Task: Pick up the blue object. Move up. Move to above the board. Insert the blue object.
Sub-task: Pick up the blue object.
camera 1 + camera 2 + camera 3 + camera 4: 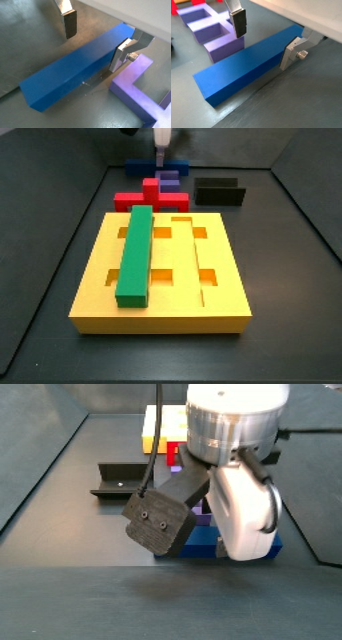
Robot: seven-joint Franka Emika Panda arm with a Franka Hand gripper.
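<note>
Pick-up step in hand. The claw (264,37) stands open, its plates straddling the blue bar (244,67), which lies flat on the floor at frame centre. Next: close, then lift toward the yellow board (214,303).

Green bar (138,253) on yellow board (227,298)

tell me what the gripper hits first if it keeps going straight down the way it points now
Most likely the blue object. The gripper is open and straddles it, one finger on each side, so the fingers would probably pass the bar's sides and reach the floor. Depth is hard to judge.
</note>
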